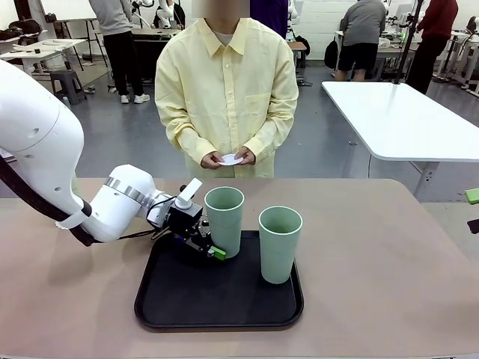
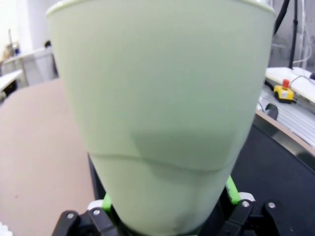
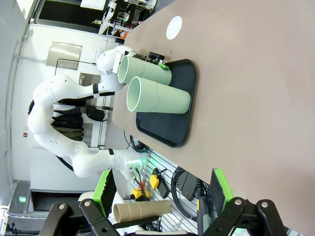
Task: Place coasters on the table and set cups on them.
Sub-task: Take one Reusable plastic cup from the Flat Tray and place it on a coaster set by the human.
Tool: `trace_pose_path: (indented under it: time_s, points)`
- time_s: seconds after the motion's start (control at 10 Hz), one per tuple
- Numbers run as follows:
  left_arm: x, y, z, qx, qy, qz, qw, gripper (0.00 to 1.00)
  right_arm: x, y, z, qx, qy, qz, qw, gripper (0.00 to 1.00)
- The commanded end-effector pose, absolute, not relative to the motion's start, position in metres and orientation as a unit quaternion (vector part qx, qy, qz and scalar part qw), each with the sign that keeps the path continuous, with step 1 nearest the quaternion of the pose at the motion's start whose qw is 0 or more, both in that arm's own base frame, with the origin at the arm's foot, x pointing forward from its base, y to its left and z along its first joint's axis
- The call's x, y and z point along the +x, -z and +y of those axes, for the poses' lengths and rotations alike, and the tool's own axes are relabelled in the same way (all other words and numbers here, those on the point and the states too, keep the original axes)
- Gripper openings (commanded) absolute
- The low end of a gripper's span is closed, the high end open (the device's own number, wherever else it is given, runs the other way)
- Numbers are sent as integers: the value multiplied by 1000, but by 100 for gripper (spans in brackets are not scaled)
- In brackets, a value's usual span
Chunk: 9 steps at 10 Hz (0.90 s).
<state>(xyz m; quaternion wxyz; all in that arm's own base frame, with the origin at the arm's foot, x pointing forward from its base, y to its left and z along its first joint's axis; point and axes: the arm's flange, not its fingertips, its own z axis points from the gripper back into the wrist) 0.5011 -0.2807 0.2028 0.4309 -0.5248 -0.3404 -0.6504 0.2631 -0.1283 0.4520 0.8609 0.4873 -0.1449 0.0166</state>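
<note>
Two pale green cups stand on a black tray (image 1: 187, 299) on the table (image 1: 374, 262). My left gripper (image 1: 217, 250) is low around the base of the left cup (image 1: 224, 217), one green pad showing in front of it. In the left wrist view this cup (image 2: 162, 98) stands between the fingers (image 2: 232, 189), pads close to its sides, jaws still open. The right cup (image 1: 280, 243) stands free. The person holds a white coaster (image 1: 230, 159) in both hands. Another coaster (image 3: 174, 28) lies on the table beyond the tray (image 3: 170, 132). My right gripper (image 3: 161, 182) is open and holds nothing.
A white table (image 1: 404, 120) stands behind at the right. The person stands at the far edge, in the middle. Bare tabletop lies to the right of the tray and in front of the person.
</note>
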Motion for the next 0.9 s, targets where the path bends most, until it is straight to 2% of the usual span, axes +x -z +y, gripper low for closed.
trace_pose_path:
  time_s: [0.0,0.1,0.2,0.3,0.5,0.8]
  points:
    - [507,-206,-282,-535,654,-332,420,44,264,-452,-129,493,-24,-148,857,100]
    - [507,-205,-282,-534,655,-332,420,0,264,-452,-129,493,-24,-148,857,100]
    - [507,-206,-281,-533,656,-331,420,39,264,-452,-129,493,-24,-148,857,100]
    - [506,-206,-281,-534,654,-330,422,0,264,-452,-129,493,-24,-148,857,100]
    - [494,-223,-276,-540,643,-327,435,0,264,-452,-129,493,-24,-148,857,100]
    - [465,-316,-265,-533,634,-356,433,0,264,-452,-129,493,-24,-148,857,100]
